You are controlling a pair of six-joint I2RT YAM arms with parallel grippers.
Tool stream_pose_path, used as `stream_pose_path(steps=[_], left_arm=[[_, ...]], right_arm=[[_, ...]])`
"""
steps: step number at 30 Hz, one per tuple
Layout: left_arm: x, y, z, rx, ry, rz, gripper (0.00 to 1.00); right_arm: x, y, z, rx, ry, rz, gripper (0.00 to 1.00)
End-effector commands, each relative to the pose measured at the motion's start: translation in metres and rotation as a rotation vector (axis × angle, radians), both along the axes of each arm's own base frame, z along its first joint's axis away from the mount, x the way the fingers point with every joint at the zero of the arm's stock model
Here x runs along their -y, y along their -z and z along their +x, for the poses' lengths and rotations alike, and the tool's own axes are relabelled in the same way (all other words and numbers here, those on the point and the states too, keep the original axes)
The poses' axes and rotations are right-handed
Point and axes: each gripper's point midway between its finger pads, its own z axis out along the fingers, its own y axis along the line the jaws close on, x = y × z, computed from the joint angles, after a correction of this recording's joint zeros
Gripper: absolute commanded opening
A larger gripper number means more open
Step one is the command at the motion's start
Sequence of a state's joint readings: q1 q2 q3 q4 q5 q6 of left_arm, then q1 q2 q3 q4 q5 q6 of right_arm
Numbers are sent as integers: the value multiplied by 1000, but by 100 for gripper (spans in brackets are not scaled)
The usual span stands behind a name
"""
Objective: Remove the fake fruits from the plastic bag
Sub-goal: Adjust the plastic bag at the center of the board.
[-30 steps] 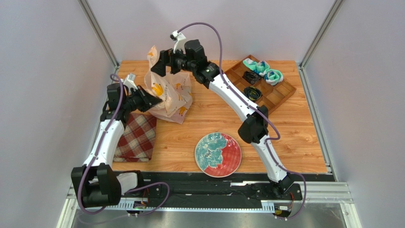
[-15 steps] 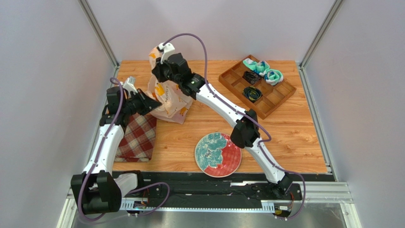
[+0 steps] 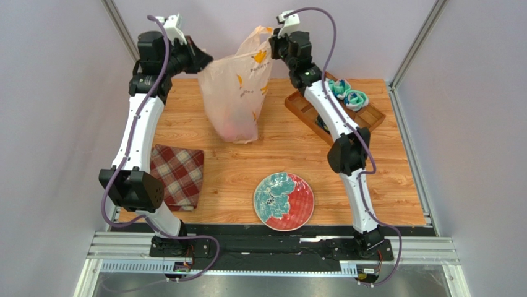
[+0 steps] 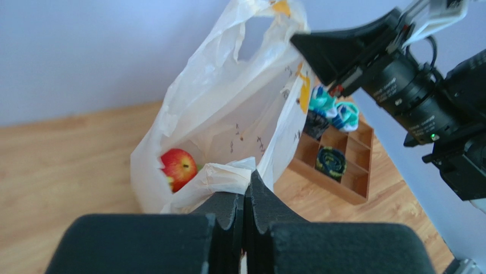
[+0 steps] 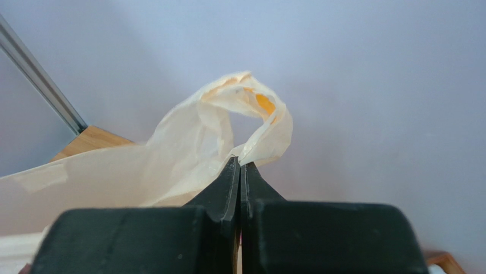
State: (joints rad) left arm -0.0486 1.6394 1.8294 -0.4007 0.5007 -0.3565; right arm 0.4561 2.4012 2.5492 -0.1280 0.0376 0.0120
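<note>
Fake fruits (image 4: 178, 166), one red one showing, lay low inside the plastic bag (image 3: 238, 93), which hung above the far part of the table (image 3: 383, 167). At its left edge I had the left gripper (image 4: 247, 185) clenched on a fold of film; at its right, the right gripper (image 5: 239, 171) pinched a handle (image 5: 256, 108) shut. Holding both sides, I judged, spread the mouth open for emptying.

The plastic bag (image 3: 238, 93) is at the back of the table (image 3: 383, 179), between the left gripper (image 3: 207, 62) and right gripper (image 3: 274, 46), an apple (image 4: 178, 168) in it. The tray (image 3: 337, 114) sits right of it. The plate (image 3: 284, 201) lies in front, the cloth (image 3: 177, 176) to its left.
</note>
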Motion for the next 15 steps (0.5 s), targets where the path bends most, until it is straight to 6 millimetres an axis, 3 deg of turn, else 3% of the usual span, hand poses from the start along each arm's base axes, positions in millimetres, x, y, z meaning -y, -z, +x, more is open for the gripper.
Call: stream_pose_path(steps=[1, 2, 3, 4, 5, 6, 7, 8, 9, 10, 11, 13, 14, 15], left_arm=[[4, -82, -21, 248, 77, 58, 0], [8, -84, -31, 250, 110, 51, 0], [14, -79, -39, 237, 142, 44, 0], [18, -70, -48, 213, 172, 43, 0], [20, -46, -61, 159, 191, 44, 0], [26, -27, -71, 114, 222, 55, 0], [32, -10, -83, 70, 263, 51, 0], [36, 23, -96, -14, 291, 51, 0], [43, 49, -109, -94, 328, 62, 0], [47, 71, -118, -163, 356, 64, 0], [50, 101, -129, -255, 381, 63, 0], [52, 133, -143, -362, 387, 73, 0], [50, 152, -151, -415, 379, 70, 0], [50, 157, -154, -424, 375, 73, 0]], right_arm=[[64, -143, -64, 231, 44, 48, 0], [72, -137, -71, 194, 43, 30, 0], [78, -84, -67, 77, 52, -25, 0], [86, -77, -80, 45, 56, -39, 0], [99, -81, -108, 26, 57, -42, 0], [105, -16, -120, -109, 56, -95, 0], [111, 13, -136, -175, 58, -113, 0], [122, 8, -166, -183, 59, -100, 0], [128, 32, -181, -247, 69, -97, 0], [138, 99, -202, -392, 85, -136, 0], [145, 110, -227, -451, 92, -112, 0], [153, 173, -265, -618, 82, -143, 0], [158, 190, -281, -677, 85, -151, 0], [157, 190, -295, -685, 53, -141, 1]])
